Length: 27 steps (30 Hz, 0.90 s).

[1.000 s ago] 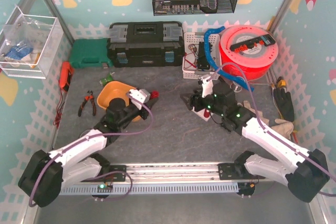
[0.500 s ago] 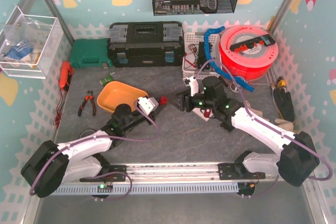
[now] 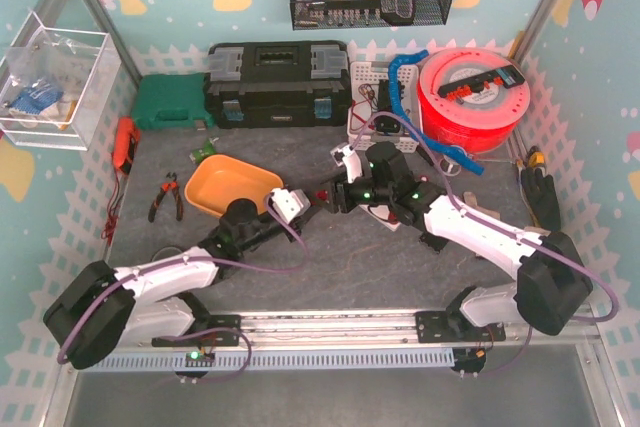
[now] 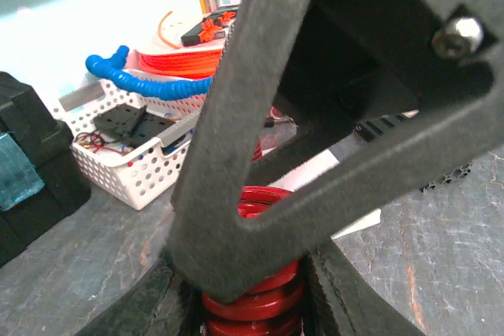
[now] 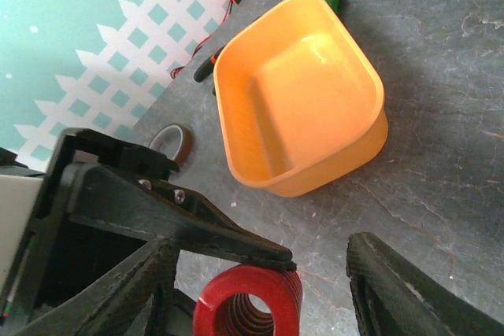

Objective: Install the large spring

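Observation:
The large red spring [image 3: 319, 195] hangs above the middle of the mat, held by my left gripper [image 3: 306, 204]. In the left wrist view the spring [image 4: 253, 295] sits pinched between my left gripper's [image 4: 252, 308] dark fingers. My right gripper [image 3: 337, 197] has met it from the right. One of its fingers [image 4: 236, 116] crosses in front of the left wrist camera. In the right wrist view the spring [image 5: 250, 303] lies end-on between the spread fingers of my right gripper [image 5: 260, 293], which do not clamp it. A left gripper finger [image 5: 197, 226] rests on the spring's top.
An orange bowl [image 3: 232, 187] sits just left of the grippers, also in the right wrist view [image 5: 303, 100]. A tape roll [image 5: 172, 141] and pliers [image 3: 164, 197] lie farther left. A white block [image 3: 390, 215] lies under the right arm. Black toolbox [image 3: 277, 82], white basket [image 3: 372, 112] and red spool [image 3: 473, 97] line the back.
My left gripper has carried the spring right, past the bowl. My right arm has swung left to meet it, and its open fingers now straddle the spring.

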Each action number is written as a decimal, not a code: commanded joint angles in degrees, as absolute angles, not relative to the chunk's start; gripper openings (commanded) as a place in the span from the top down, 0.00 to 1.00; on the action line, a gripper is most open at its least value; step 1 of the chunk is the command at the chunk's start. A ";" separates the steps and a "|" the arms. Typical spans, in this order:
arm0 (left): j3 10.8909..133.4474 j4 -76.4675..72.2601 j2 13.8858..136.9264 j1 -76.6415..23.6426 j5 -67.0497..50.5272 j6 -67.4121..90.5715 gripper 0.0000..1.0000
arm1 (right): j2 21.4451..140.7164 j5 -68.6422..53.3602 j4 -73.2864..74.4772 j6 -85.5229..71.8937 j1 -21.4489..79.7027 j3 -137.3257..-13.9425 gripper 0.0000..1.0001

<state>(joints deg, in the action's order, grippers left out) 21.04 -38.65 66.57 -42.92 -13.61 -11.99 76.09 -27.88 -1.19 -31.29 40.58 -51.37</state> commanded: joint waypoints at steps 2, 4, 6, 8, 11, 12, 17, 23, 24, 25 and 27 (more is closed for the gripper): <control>23.66 -40.15 66.70 -43.42 -13.10 -13.39 0.91 | 76.55 -26.77 0.36 -29.83 41.13 -51.62 0.38; 24.00 -39.65 66.71 -43.42 -12.68 -13.49 0.92 | 76.69 -26.84 0.90 -29.55 41.13 -51.45 0.39; 24.29 -39.64 66.79 -43.50 -12.55 -13.60 0.92 | 76.72 -27.23 1.19 -29.38 41.13 -51.48 0.44; 24.51 -39.84 66.86 -43.63 -12.05 -13.47 0.91 | 76.73 -28.07 1.15 -29.36 41.13 -51.35 0.51; 24.63 -40.17 67.22 -43.84 -10.39 -13.38 0.88 | 76.52 -28.53 1.06 -29.10 41.13 -51.20 0.66; 24.66 -40.17 67.42 -43.85 -9.44 -13.38 0.85 | 76.18 -27.97 1.06 -29.13 41.13 -51.03 0.73; 24.48 -39.50 68.18 -43.86 -5.23 -12.78 0.60 | 73.29 -22.71 0.80 -29.38 41.13 -50.26 1.00; 24.95 -38.00 70.04 -43.49 1.53 -12.91 0.22 | 68.73 -3.91 2.67 -29.46 40.96 -48.73 1.00; 25.29 -37.67 70.47 -43.31 2.84 -12.87 0.16 | 68.08 -0.35 3.19 -29.45 40.96 -48.31 1.00; 25.66 -37.46 70.87 -43.06 3.95 -12.82 0.04 | 67.43 2.66 3.43 -29.48 40.88 -47.77 1.00; 26.11 -37.44 71.71 -42.58 6.16 -12.44 0.01 | 66.67 7.93 3.79 -29.29 40.74 -46.73 1.00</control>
